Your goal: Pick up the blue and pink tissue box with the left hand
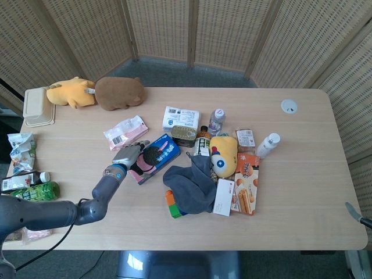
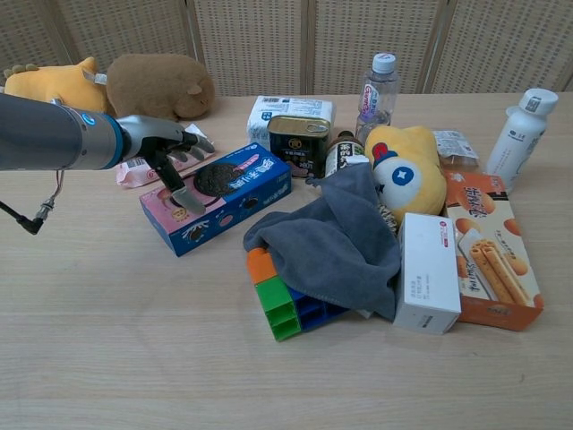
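Bare table lies open in front of the blue and pink tissue box. Behind it, the pink packet and tin can crowd close. The grey cloth blocks its right end.

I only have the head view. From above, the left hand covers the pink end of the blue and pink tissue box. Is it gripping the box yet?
Observer: Not that I can see. In the chest view the left hand has only its thumb lying on top of the blue and pink tissue box. The other fingers are spread above the far edge.
Operator: Is the box off the table?
Observer: No, its long front side sits flat on the wooden table.
Operator: Anything behind those fingers?
Observer: A pink plastic packet, partly hidden by the hand.
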`<state>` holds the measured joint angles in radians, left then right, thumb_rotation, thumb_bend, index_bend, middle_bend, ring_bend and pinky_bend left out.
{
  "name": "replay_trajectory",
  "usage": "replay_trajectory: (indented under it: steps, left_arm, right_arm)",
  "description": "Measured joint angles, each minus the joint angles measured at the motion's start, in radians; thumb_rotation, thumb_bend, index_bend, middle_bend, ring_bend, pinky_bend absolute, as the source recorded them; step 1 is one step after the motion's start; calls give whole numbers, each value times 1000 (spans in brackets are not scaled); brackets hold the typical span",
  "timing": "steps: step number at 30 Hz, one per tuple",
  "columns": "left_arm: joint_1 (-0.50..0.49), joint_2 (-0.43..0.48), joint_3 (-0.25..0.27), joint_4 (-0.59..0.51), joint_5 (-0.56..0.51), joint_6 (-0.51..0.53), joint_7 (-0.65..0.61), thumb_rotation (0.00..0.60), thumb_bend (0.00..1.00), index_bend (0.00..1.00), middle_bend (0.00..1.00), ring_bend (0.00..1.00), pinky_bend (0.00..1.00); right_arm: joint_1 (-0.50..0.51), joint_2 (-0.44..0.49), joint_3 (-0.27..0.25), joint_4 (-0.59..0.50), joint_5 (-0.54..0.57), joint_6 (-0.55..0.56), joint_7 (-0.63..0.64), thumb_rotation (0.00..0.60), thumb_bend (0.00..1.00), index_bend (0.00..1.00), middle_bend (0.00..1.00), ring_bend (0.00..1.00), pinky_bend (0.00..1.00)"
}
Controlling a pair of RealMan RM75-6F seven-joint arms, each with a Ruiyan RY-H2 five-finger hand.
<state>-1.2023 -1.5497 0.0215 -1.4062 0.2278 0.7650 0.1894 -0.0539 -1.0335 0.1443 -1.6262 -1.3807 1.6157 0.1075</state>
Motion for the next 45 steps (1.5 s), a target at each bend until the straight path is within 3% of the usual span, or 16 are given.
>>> replay_trajectory:
  steps: [12,16,18,21,23,27,30,38,45]
  left_arm:
    - [18,-76,-53,29,-49,62,121,600,16,0,0,0,0]
    - [22,-109,-56,54,-50,101,176,600,91,0,0,4,0]
    - [27,-131,-60,68,-44,132,204,600,161,0,0,65,7]
    - [39,-165,-72,90,-36,171,229,600,245,0,1,171,87]
    - [49,-187,-85,107,-34,181,256,600,311,1,25,252,202]
    - [72,-223,-122,146,-29,203,278,600,441,105,167,433,459]
    - [91,-239,-154,167,-11,221,278,600,480,172,251,523,556]
    - [146,-198,-248,157,39,230,245,600,437,235,337,584,618]
    - [196,-90,-299,35,115,234,197,600,430,233,347,584,617]
  right_arm:
    - [-9,-8,2,23,8,-3,27,348,202,0,0,0,0]
    - [-14,-10,3,33,12,-1,42,348,201,0,0,0,0]
    - [-16,-10,4,36,14,-2,47,349,202,0,0,0,0]
    - [-18,-11,4,40,15,-3,56,350,202,0,0,0,0]
    - [-19,-11,5,41,15,-3,64,351,203,0,0,0,0]
    - [-21,-9,6,44,14,-5,73,351,202,0,0,0,0]
    - [-22,-8,7,44,13,-5,75,352,201,0,0,0,0]
    - [-17,-13,9,43,11,-11,69,346,201,0,0,0,0]
    - [-8,-20,10,45,4,-21,66,351,202,0,0,0,0]
